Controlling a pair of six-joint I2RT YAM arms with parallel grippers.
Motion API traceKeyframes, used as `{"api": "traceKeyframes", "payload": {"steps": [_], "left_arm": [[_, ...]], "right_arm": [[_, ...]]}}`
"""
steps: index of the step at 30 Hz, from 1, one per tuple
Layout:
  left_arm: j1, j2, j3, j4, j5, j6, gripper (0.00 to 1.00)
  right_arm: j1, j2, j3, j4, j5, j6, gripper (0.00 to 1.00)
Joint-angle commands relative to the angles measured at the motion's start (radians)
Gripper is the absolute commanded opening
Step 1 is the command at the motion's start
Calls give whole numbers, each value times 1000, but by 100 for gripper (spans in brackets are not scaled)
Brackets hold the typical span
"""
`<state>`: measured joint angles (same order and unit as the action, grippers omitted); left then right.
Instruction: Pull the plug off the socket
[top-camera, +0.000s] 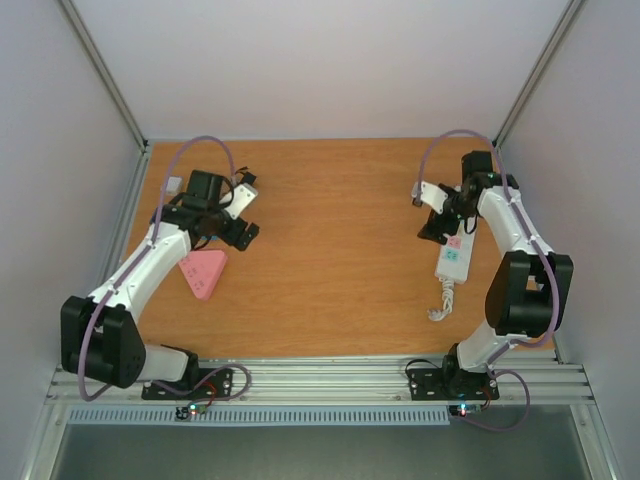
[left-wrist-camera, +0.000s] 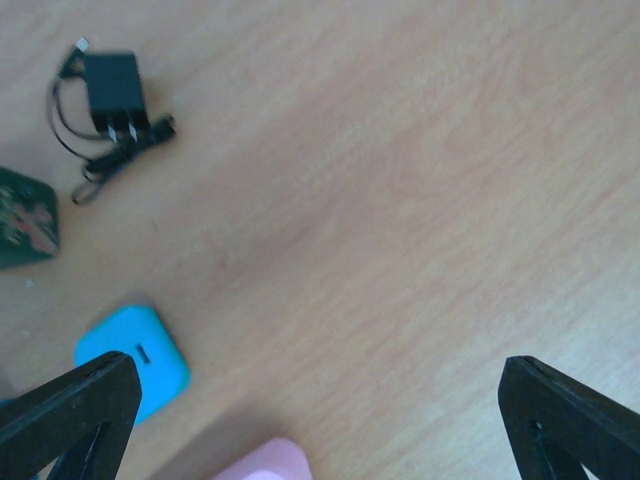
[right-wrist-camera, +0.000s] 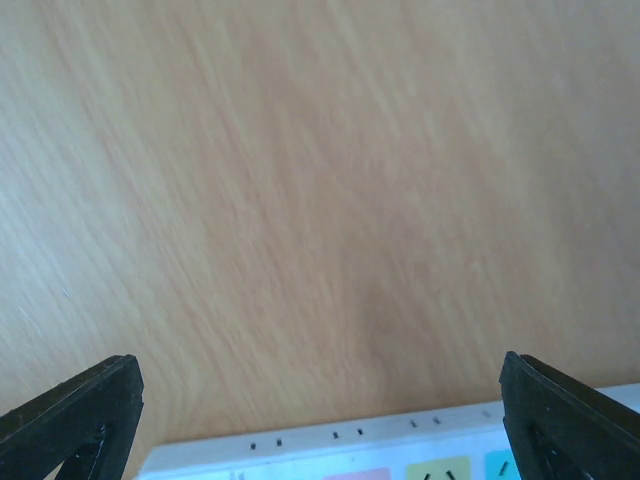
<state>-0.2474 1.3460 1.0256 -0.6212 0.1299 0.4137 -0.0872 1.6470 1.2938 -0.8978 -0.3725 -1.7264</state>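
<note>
The socket, a long white power strip (top-camera: 455, 255) with pastel outlet faces, lies at the right with its coiled cord (top-camera: 441, 302) toward the near edge. Nothing shows plugged into its visible outlets. In the right wrist view its far edge (right-wrist-camera: 400, 452) runs along the bottom. My right gripper (right-wrist-camera: 320, 370) is open and empty over bare wood just left of the strip. A black plug (left-wrist-camera: 110, 85) with a bundled black cable lies loose on the wood, top left in the left wrist view. My left gripper (left-wrist-camera: 318, 375) is open and empty (top-camera: 242, 232).
A pink triangular block (top-camera: 203, 272) lies by the left arm; its corner shows in the left wrist view (left-wrist-camera: 270, 462). A blue rounded block (left-wrist-camera: 140, 358) and a dark green object (left-wrist-camera: 25, 222) lie at the left. White walls enclose the wooden table (top-camera: 330, 230).
</note>
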Motion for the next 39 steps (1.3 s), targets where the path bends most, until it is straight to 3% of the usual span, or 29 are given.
{"api": "traceKeyframes", "payload": {"steps": [1,6,11,14,17,23,27,34,39], "left_arm": [[38,49,153,-43,104,-28,100],[104,115,324,-100,184,-35,100],[229,201,479,-155,331,-85,100],[326,238,503,-133,402,-125,100],[402,250,469,-74,496,-188,100],[493,225,342,79,531,-267,100],[496,191,243,159,441,-253,100],[496,145,69,213,335,-162,100],[496,93,-36,245,291,-144,100]], "right_arm": [[-6,12,159,-180,-200,115,98],[-3,39,350,-249,-387,276,98],[13,37,419,-170,-539,532,99],[14,6,366,2,-617,756,98],[14,-68,217,287,-649,1014,99],[14,-187,-82,750,-571,1383,98],[11,-231,-226,858,-483,1448,99],[-18,-313,-472,951,-424,1416,98],[-50,-330,-526,956,-420,1389,98]]}}
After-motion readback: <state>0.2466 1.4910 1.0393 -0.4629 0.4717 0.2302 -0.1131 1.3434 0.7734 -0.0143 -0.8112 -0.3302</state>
